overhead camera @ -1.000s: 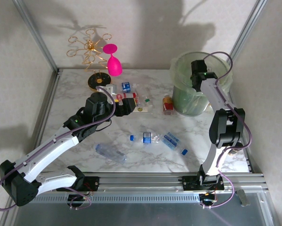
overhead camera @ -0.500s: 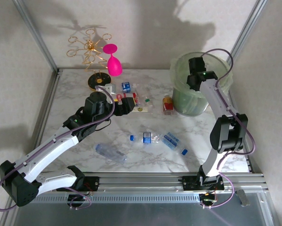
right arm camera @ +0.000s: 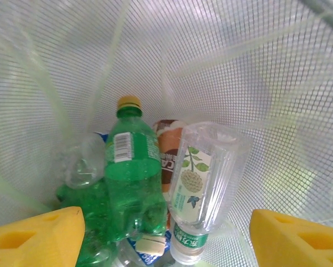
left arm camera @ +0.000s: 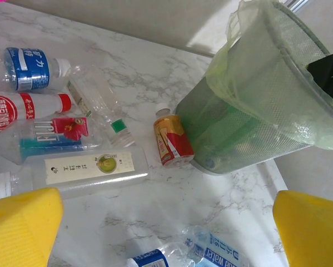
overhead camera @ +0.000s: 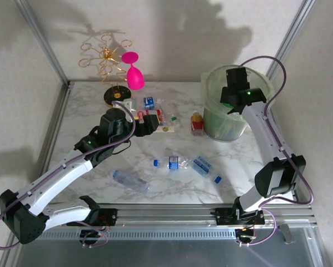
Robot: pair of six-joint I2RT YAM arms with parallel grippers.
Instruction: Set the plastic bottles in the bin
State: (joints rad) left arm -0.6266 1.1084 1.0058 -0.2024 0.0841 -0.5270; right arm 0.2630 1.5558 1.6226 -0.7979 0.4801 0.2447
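My right gripper [overhead camera: 236, 84] hangs over the mouth of the pale-green bin [overhead camera: 208, 83]. In the right wrist view it [right arm camera: 166, 245] is open above bottles lying inside: a green bottle [right arm camera: 130, 178], a clear bottle with a fruit label [right arm camera: 208, 186] and a brown one [right arm camera: 169, 146]. My left gripper [overhead camera: 154, 123] is open over the table [left arm camera: 166, 233], with nothing between its yellow pads [left arm camera: 21, 228]. Ahead of it lie a white-label clear bottle [left arm camera: 88, 167], a red-label bottle [left arm camera: 16, 105], a blue-label bottle [left arm camera: 27, 68] and an orange-red bottle [left arm camera: 172, 139] against the bin [left arm camera: 255, 105].
A gold wire rack [overhead camera: 106, 61] and a pink wine glass [overhead camera: 134, 72] stand at the back left. More bottles lie nearer the front: a blue-capped one [overhead camera: 170, 163], a crushed water bottle [overhead camera: 205, 168] and a clear one [overhead camera: 130, 179]. Metal posts frame the table.
The right arm has drawn back and up, its elbow swinging down and to the right, while its gripper stays over the bin. The left arm has not moved.
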